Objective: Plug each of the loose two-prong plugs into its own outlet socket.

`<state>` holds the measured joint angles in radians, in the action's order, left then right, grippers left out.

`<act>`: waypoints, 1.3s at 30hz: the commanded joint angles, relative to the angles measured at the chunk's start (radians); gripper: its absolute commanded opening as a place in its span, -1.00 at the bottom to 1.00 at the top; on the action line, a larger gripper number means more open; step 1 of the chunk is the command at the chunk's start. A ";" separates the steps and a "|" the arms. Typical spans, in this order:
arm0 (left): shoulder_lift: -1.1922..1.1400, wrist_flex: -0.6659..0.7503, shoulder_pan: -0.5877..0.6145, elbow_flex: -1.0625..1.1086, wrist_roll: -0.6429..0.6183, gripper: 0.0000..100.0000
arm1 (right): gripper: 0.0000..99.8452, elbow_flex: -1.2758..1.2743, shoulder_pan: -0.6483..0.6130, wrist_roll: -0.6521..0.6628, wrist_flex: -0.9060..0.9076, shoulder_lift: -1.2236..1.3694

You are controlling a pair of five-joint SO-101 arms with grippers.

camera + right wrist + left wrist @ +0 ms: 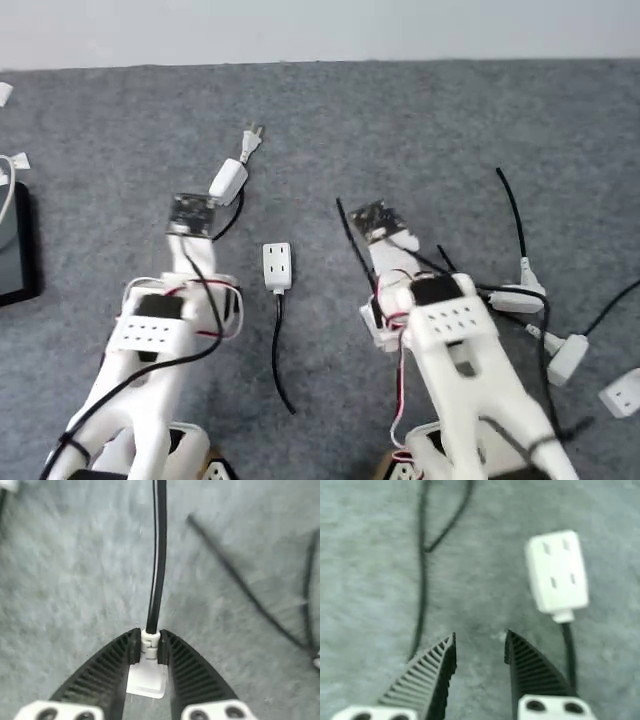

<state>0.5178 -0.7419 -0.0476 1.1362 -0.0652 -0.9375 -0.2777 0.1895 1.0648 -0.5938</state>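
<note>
A white outlet socket with a black cord lies on the grey carpet between the two arms. Farther back lies a loose white two-prong plug with its prongs pointing away. My left gripper sits well short of that plug. It is open with nothing between its fingers, and a white outlet socket lies beyond them, apart. My right gripper is shut on a white plug, whose black cord runs straight away from the fingers.
More white plugs and sockets with tangled black cords lie at the right. A dark flat object sits at the left edge. A thin black cord crosses the carpet near the left gripper.
</note>
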 commanded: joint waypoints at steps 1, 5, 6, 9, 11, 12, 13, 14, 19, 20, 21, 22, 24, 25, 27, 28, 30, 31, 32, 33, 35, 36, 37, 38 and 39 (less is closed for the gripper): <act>-0.080 -0.012 -0.008 -0.087 0.011 -0.70 | -0.98 0.020 -0.028 -0.011 0.033 -0.159; -0.308 -0.103 0.029 -0.260 0.153 -0.81 | -0.98 0.060 -0.093 -0.011 0.099 -0.266; -0.364 -0.132 0.029 -0.311 0.187 -0.86 | -0.98 0.072 -0.110 -0.012 0.111 -0.285; -0.468 -0.221 0.029 -0.426 0.261 -0.92 | -0.98 0.107 -0.162 -0.020 0.137 -0.315; -0.480 -0.245 0.028 -0.438 0.305 -0.92 | -0.98 0.138 -0.203 -0.031 0.147 -0.315; -0.480 -0.250 0.026 -0.435 0.325 -0.92 | -0.98 0.153 -0.223 -0.051 0.145 -0.315; -0.480 -0.253 0.023 -0.435 0.342 -0.92 | -0.98 0.167 -0.240 -0.064 0.142 -0.314; -0.480 -0.264 0.014 -0.435 0.358 -0.92 | -0.98 0.178 -0.259 -0.072 0.139 -0.314; -0.404 -0.264 -0.012 -0.371 0.457 -0.93 | -0.98 0.192 -0.334 -0.083 0.107 -0.275; -0.367 -0.250 -0.026 -0.334 0.470 -0.93 | -0.98 0.190 -0.334 -0.083 0.090 -0.257; -0.325 -0.229 -0.040 -0.292 0.480 -0.93 | -0.98 0.190 -0.335 -0.083 0.082 -0.236; -0.279 -0.203 -0.055 -0.248 0.496 -0.94 | -0.98 0.193 -0.338 -0.083 0.081 -0.211; -0.184 -0.163 -0.075 -0.170 0.516 -0.95 | -0.98 0.195 -0.349 -0.083 0.077 -0.171; -0.144 -0.150 -0.080 -0.142 0.512 -0.95 | -0.98 0.195 -0.361 -0.084 0.077 -0.157; -0.103 -0.138 -0.080 -0.110 0.514 -0.95 | -0.98 0.196 -0.372 -0.094 0.077 -0.148; -0.103 -0.140 -0.078 -0.110 0.516 -0.95 | -0.98 0.196 -0.374 -0.110 0.076 -0.148; -0.101 -0.140 -0.077 -0.108 0.519 -0.95 | -0.98 0.196 -0.377 -0.118 0.073 -0.148; -0.101 -0.138 -0.077 -0.107 0.525 -0.95 | -0.98 0.196 -0.384 -0.117 0.073 -0.143; -0.100 -0.138 -0.077 -0.105 0.540 -0.95 | -0.98 0.196 -0.390 -0.118 0.073 -0.142; -0.100 -0.140 -0.077 -0.104 0.551 -0.95 | -0.98 0.196 -0.394 -0.120 0.073 -0.142; -0.100 -0.140 -0.078 -0.104 0.551 -0.95 | -0.98 0.199 -0.394 -0.123 0.070 -0.143; -0.100 -0.140 -0.078 -0.102 0.552 -0.95 | -0.98 0.209 -0.394 -0.124 0.070 -0.139; -0.100 -0.140 -0.080 -0.102 0.552 -0.95 | -0.98 0.215 -0.394 -0.124 0.070 -0.137; -0.097 -0.140 -0.080 -0.101 0.554 -0.95 | -0.98 0.218 -0.394 -0.126 0.070 -0.137; -0.094 -0.140 -0.080 -0.097 0.554 -0.95 | -0.98 0.218 -0.394 -0.127 0.058 -0.137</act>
<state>0.3874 -0.9076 -0.1197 1.0380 0.4780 -0.8040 -0.6674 0.0760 1.1554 -0.7319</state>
